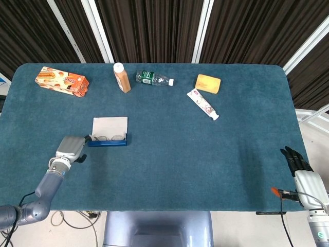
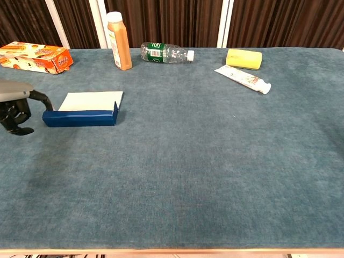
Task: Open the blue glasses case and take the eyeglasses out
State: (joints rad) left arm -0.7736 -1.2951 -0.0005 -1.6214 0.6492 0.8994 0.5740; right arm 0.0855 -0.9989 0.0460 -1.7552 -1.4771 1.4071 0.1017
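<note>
You have the case (image 1: pixel 107 139) open with the glasses (image 1: pixel 109 137) inside, your left hand (image 1: pixel 71 148) empty, fingers apart, beside it.

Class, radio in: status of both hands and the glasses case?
Left hand at case's end, empty. Right hand idle. Blue glasses case open, eyeglasses inside. Nothing obstructing.

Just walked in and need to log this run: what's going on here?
The robot is working on the blue case, which already lies open on the table with the glasses still inside. Its left hand is at the case's left end, a finger reaching its corner, holding nothing. The right hand rests idle off the table's right edge, fingers apart. The glasses have not been taken out yet.
</note>
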